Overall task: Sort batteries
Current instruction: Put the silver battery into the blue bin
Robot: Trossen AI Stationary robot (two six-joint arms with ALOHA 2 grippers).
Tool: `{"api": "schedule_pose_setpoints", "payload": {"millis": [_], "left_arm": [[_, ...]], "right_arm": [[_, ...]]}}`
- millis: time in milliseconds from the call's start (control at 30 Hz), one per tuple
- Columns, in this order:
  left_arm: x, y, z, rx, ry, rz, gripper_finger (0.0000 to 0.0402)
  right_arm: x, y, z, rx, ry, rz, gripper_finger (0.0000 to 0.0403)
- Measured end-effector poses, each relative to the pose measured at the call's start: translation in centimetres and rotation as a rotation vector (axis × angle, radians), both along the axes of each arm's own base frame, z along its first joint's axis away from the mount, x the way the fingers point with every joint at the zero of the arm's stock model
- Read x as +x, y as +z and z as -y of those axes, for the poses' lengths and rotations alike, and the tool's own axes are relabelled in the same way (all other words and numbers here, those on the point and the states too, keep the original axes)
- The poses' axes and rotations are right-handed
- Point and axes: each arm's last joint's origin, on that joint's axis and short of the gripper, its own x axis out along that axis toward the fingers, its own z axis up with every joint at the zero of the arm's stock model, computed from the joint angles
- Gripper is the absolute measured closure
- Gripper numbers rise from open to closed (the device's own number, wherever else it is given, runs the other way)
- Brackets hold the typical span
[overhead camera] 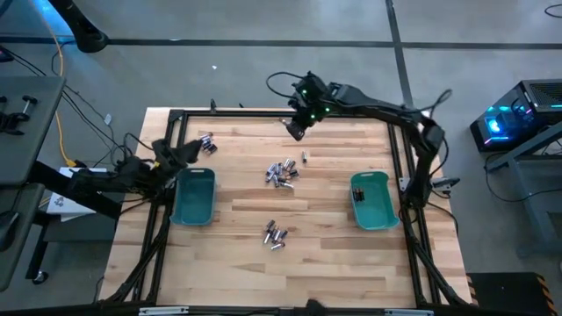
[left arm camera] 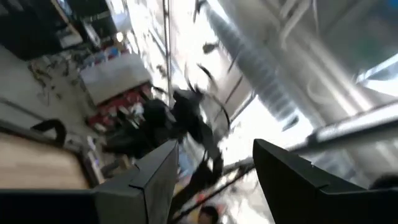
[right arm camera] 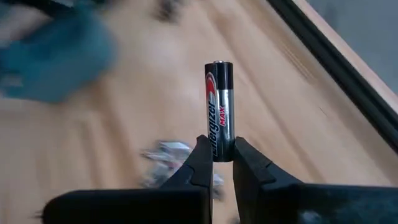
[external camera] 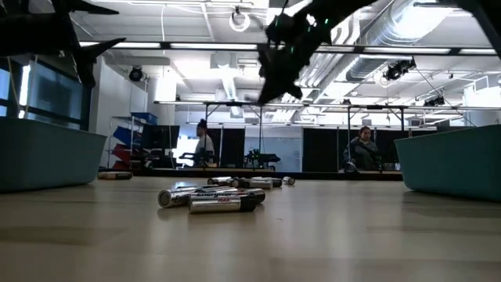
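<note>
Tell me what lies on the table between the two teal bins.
In the high view, two clusters of batteries, one further back, one nearer the front, lie between the left bin and right bin; the rest is bare wood.

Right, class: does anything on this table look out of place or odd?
Loose batteries lie scattered on the table: a middle heap, a nearer cluster, a few by the left bin. The right claw pinches one battery. Nothing looks damaged.
</note>
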Motion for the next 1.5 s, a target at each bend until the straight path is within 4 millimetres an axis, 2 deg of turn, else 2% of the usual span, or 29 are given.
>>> {"api": "schedule_pose_setpoints", "payload": {"millis": [233,367,500,700,833,967,1167,1500], "left_arm": [[-1.2,1.6,-0.4,0.0,0.198,0.111,0.0199],[-0.9,3.7,-0.5,0.088,0.278,0.044,0.0199],[1.7,6.0,-0.5,0.173,0.234,-0.137,0.0199],[7.8,9.2,-0.7,0.304,0.151,-0.402,0.0199],[11.3,11.2,-1.4,0.406,0.111,-0.46,0.0187],[13.6,12.5,-2.2,0.475,0.053,-0.469,0.0158],[14.7,13.3,-2.8,0.491,0.017,-0.502,0.0121],[15.0,13.0,-2.4,0.475,-0.043,-0.542,0.0125]], "right_arm": [[0.0,2.3,-4.4,0.075,0.199,0.329,0.0387],[0.4,2.8,-5.9,0.11,0.22,0.513,0.0387],[1.0,3.9,-6.8,0.143,0.244,0.645,0.0387],[1.4,4.5,-8.0,0.158,0.279,0.696,0.0387],[1.6,4.7,-8.6,0.158,0.303,0.714,0.0387],[1.8,4.8,-9.2,0.161,0.319,0.719,0.0387],[1.9,5.0,-9.5,0.154,0.334,0.744,0.0387],[1.9,5.7,-9.4,0.139,0.343,0.811,0.0387]]}}
